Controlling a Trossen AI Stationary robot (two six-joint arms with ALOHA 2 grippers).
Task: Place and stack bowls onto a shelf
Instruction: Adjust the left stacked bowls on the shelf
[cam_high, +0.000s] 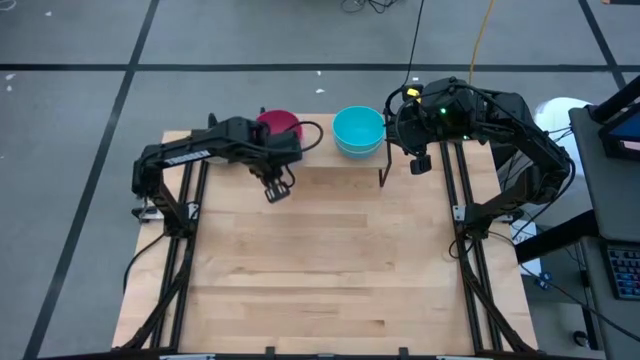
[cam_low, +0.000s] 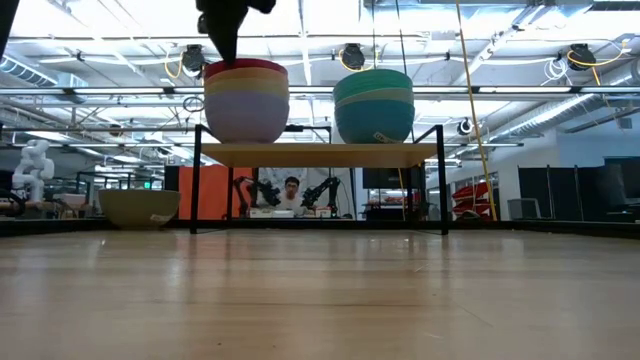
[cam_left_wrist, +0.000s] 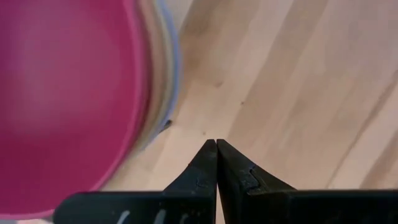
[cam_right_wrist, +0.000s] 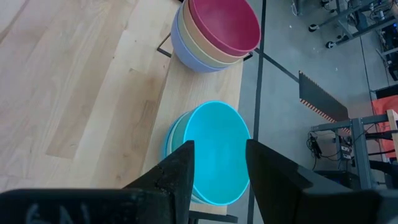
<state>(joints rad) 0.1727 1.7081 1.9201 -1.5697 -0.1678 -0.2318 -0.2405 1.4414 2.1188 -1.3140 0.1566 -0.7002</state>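
Two stacks of bowls stand on the shelf (cam_low: 320, 153) at the table's far edge. The left stack (cam_low: 246, 100) has a magenta bowl (cam_high: 280, 124) on top, with pale yellow and periwinkle bowls under it. The right stack (cam_low: 373, 105) has a cyan bowl (cam_high: 358, 130) over mint green. An olive-grey bowl (cam_low: 140, 207) rests on the tabletop left of the shelf. My left gripper (cam_left_wrist: 216, 144) is shut and empty, hovering just nearer than the magenta stack (cam_left_wrist: 62, 93). My right gripper (cam_right_wrist: 217, 155) is open and empty, just right of the cyan bowl (cam_right_wrist: 214, 149).
The shelf board (cam_right_wrist: 208, 87) has bare wood between the two stacks. Its thin black legs (cam_low: 443, 180) stand on the tabletop (cam_high: 320, 270), which stretches wide nearer than the shelf. A person sits in the room far beyond the table (cam_low: 291, 190).
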